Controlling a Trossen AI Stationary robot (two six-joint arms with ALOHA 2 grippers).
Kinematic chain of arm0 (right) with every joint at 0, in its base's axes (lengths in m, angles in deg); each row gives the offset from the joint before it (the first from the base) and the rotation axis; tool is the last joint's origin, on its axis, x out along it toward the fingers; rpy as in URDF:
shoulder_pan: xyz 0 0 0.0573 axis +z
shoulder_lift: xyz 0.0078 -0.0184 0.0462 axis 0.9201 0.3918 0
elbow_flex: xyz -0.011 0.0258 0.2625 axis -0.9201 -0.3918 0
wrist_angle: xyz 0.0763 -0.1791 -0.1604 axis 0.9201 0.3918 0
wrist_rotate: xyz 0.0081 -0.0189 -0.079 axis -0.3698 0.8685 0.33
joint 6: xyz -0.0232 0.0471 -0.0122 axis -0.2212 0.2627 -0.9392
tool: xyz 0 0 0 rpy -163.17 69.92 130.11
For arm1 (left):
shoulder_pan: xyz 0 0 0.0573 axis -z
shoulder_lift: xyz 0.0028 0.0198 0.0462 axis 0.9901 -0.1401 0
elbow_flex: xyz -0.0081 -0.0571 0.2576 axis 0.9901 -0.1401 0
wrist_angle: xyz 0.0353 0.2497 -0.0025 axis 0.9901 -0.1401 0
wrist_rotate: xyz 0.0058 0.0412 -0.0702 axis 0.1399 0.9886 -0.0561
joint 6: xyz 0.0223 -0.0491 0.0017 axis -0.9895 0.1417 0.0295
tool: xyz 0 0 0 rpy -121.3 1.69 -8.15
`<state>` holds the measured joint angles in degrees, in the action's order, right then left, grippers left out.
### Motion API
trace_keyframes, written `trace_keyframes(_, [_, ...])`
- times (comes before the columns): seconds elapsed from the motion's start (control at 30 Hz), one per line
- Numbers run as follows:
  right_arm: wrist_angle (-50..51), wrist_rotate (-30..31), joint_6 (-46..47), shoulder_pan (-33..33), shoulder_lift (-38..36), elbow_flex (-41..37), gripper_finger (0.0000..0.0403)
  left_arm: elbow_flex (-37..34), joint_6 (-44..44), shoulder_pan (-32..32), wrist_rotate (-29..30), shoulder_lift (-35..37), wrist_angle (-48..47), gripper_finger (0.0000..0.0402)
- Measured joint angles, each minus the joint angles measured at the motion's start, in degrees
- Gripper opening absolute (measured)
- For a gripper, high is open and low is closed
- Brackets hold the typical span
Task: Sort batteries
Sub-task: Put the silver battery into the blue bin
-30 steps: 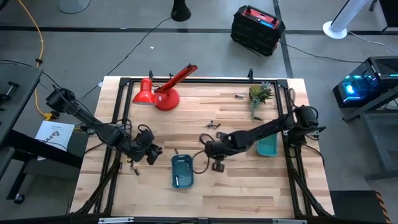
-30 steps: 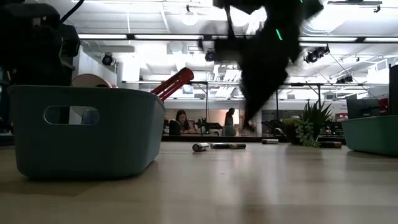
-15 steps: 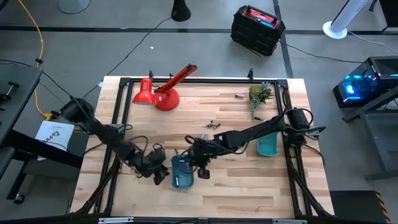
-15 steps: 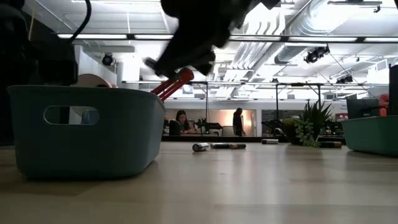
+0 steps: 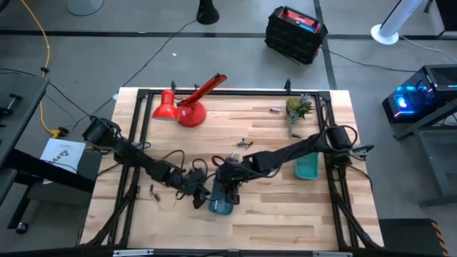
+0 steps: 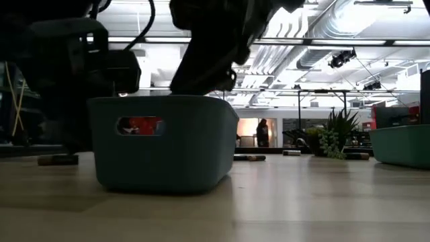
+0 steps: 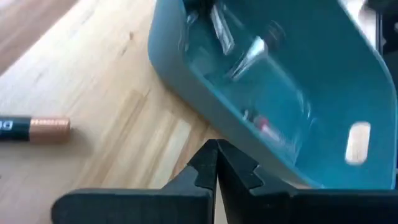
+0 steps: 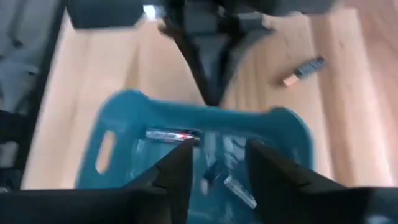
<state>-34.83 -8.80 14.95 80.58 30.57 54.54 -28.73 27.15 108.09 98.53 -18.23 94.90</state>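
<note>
Over the near teal tray (image 5: pixel 218 203), the right hand (image 8: pixel 211 163) hangs open, apparently dropping batteries (image 8: pixel 171 135); left hand (image 7: pixel 216 163), closed empty, must next fetch the worktop (image 5: pixel 285 221) battery (image 7: pixel 34 129).

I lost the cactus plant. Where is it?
In the high view, the plant stands at the table's far right, beyond the right teal tray.

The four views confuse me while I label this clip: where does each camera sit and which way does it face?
High: overhead, straight down; both arms, teal tray.
Low: table height, level toward the room; teal tray, arms from above.
Left wrist: past shut left gripper, tray, battery.
Right wrist: past open right gripper into tray.
All share the tray.
</note>
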Motion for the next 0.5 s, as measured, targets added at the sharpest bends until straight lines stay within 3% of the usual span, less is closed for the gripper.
trace_keyframes(0.13, [13.2, 1.1, -4.4, -0.5, -1.7, 4.5, 0.0175, 0.1, -0.7, -0.2, -1.6, 1.7, -3.6, 0.0001])
trace_keyframes(0.3, [22.4, 11.1, -10.7, -1.7, -3.1, 6.6, 0.0174, 0.0, -3.4, 0.6, -0.6, 7.8, -14.9, 0.0001])
trace_keyframes(0.5, [21.5, 10.4, -18.7, -7.7, -3.2, 3.1, 0.0172, 0.0, -3.5, 2.3, 10.2, 20.0, -29.6, 0.0001])
